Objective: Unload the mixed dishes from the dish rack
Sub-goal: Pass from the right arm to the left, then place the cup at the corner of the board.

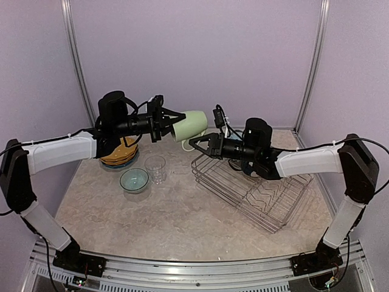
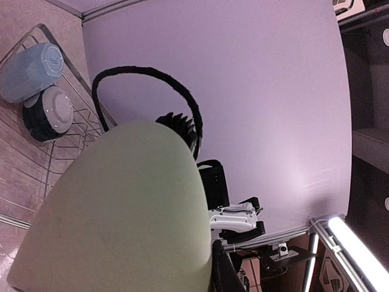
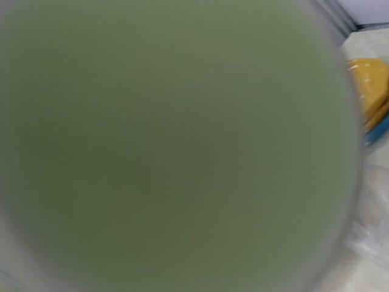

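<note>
Where the tabletop (image 1: 182, 231) lies nearest the arm bases, the dish rack (image 1: 267, 201) sits at 3 o'clock from its middle. The teal bowl (image 1: 134, 180) and clear glass (image 1: 155, 168) stand at 10 o'clock, with the yellow plates (image 1: 118, 159) stacked just beyond them. Farther back, the pale green mug (image 1: 189, 125) hangs on its side in the air. The right gripper (image 1: 194, 143), jaws almost together, pinches it from 5 o'clock at its underside. The left gripper (image 1: 181, 115), jaws drawn narrow, grips its rim from 9 o'clock.
</note>
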Robot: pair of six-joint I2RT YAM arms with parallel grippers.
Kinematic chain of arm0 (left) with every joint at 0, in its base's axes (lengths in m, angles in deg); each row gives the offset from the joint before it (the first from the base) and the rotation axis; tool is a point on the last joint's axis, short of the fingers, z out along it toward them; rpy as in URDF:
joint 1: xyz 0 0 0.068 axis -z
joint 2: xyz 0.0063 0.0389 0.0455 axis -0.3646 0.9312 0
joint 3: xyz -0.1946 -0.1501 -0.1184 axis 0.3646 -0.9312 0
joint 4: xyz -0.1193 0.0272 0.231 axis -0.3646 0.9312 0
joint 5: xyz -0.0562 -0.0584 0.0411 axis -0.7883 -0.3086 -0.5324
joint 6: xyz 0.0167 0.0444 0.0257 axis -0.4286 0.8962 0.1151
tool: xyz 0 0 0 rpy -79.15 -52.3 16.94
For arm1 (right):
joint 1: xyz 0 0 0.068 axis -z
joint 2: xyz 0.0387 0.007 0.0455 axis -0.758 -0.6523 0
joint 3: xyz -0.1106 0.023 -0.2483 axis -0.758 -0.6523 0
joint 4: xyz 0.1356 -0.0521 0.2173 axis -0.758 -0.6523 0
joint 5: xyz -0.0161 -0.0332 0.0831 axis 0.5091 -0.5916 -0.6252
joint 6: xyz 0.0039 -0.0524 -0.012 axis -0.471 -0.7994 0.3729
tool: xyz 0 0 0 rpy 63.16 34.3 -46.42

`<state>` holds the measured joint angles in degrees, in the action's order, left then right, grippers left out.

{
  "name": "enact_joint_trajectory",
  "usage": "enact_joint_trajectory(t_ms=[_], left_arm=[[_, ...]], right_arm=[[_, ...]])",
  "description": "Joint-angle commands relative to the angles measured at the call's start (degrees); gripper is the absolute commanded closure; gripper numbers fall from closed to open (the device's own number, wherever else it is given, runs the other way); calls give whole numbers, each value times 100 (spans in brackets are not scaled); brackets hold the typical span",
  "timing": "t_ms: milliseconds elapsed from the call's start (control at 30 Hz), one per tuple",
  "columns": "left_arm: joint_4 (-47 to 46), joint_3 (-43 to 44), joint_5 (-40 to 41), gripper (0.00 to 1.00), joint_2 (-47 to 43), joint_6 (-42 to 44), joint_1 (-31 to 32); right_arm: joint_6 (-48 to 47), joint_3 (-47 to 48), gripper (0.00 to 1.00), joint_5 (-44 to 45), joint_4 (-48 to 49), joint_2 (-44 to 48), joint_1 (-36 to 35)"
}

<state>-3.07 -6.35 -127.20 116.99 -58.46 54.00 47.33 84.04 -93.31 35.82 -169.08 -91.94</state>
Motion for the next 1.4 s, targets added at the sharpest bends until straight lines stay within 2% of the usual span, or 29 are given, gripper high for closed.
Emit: enact_joint_trajectory(t_ms=[0,100,200,367,567,833,1067,1367], left_arm=[[333,-229,4,100,-310,114,-206],[904,-291,100,100,-569,437,-352],[1880,-248,322,100,-999,968,-541],[4255,192,851,100,-1651,2034,-901],[6380,531,1580,100,-2051,2984,-1391],[8423,851,2818,100,-2324,3705,-1813],[9300,759,3593,100,-2097,3913,-2070],[9332,321,3761,100,-1596,4106,-2514]], right_arm=[[-395,353,73,106,133,-4,-57],[-724,490,60,322,-495,8,-55],[-1333,612,46,752,-1500,103,-58],[-2276,819,30,1557,-2816,309,-23],[-3136,1181,21,2448,-4078,453,150],[-3816,1553,10,3559,-5390,478,575],[-3964,1785,4,4091,-5900,360,960],[-4007,2396,0,4237,-6378,-356,1391]])
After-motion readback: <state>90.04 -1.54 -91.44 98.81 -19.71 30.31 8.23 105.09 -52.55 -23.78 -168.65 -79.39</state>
